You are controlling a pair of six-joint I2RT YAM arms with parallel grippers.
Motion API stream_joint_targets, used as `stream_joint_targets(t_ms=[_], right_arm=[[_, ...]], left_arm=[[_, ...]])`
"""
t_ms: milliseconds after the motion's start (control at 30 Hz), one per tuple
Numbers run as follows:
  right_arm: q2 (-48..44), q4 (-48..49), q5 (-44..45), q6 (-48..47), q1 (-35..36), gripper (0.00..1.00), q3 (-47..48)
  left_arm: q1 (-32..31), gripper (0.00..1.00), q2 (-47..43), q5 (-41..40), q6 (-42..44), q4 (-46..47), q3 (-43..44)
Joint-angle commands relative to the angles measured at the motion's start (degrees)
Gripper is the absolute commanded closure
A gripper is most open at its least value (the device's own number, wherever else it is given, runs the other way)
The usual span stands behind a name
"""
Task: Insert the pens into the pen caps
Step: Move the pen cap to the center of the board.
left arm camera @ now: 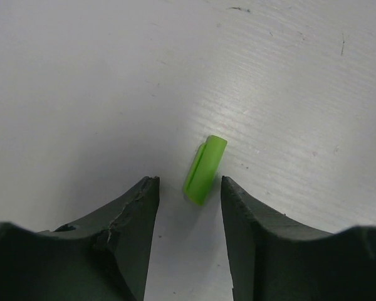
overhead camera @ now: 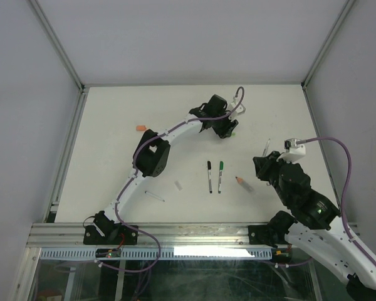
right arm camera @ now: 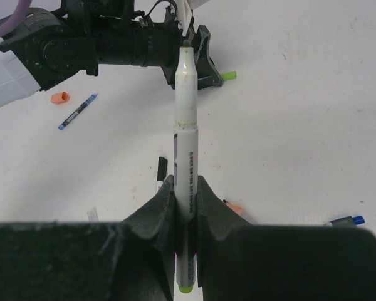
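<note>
Where green cap [left arm camera: 205,169] lies, left gripper [left arm camera: 190,183] flanks it.

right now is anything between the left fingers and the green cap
Nothing visible. The green cap lies flat on the table at the mouth of the open left fingers, its near end between their tips, closer to the right-hand one.

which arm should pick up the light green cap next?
Left. The left gripper is open over the light green cap, whose near end lies between its fingertips, not yet gripped. The right gripper is shut on a white pen.
</note>
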Motion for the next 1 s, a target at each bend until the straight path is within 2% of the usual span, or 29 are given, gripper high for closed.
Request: stream_joint_targets(t_ms=[0, 300, 500, 767, 967], right_arm=[[0.4, 1.7, 0.0, 0.7, 0.0, 1.0, 1.5], [0.2, 1.4, -0.1, 1.0, 0.0, 1.0, 1.3], [-0.3, 1.1, 0.1, 1.6, 0.0, 1.0, 1.0], [0.0, 1.9, 0.0, 2.3, 0.0, 1.0, 0.1], [1.1, 4.4, -0.5, 2.2, 0.0, 1.0, -1.4]], left_arm=[[-1.5, 0.56, 0.6, 1.2, 2.2, 1.6, 2.9], [-2.5, 0.7, 1.6, 1.1, 2.5, 1.5, 2.9], [-2.5, 0.89, 1.0, 0.8, 3.3, 0.4, 1.4], [-2.2, 0.93, -5.5, -0.8, 4.2, -1.0, -7.7], [0.1, 0.91, -16.5, 0.2, 2.2, -1.2, -23.6]])
